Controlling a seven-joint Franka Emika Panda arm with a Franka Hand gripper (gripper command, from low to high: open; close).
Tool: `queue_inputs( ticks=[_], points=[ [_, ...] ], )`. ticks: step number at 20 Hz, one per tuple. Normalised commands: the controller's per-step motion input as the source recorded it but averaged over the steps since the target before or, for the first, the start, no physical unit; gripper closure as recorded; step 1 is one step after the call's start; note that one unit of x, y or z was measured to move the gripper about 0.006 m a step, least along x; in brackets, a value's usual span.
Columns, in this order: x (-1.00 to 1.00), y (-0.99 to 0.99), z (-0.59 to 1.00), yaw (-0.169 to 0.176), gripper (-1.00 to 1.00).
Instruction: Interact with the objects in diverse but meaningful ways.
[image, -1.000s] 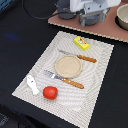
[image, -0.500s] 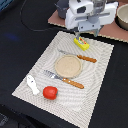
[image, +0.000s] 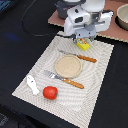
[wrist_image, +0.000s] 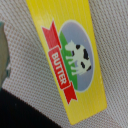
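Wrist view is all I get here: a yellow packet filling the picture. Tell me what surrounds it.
Observer: The butter packet lies on a woven placemat, near its far edge in the exterior view.
Operator: Report what else is on the mat.
Observer: A round plate sits mid-mat, with a knife and fork on either side of it.
Operator: Any food pieces? List them.
Observer: A red tomato and a white fish-like piece lie at the near corner.
Operator: State the gripper's position.
Observer: The gripper is directly over the packet; the jaws stand part open.
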Motion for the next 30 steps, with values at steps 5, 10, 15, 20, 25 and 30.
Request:
queue_inputs(
  ticks=[5,10,15,20,25,30],
  points=[
    [-0.04,0.00,-0.30,0.022,1.00],
    [-0.04,0.00,-0.16,0.004,1.00],
    [0.00,0.00,0.11,0.000,1.00],
    [0.00,0.03,0.97,-0.009,1.00],
    [-0.01,0.02,1.00,0.000,1.00],
    [-0.01,-0.08,0.99,0.000,1.00]
  ],
)
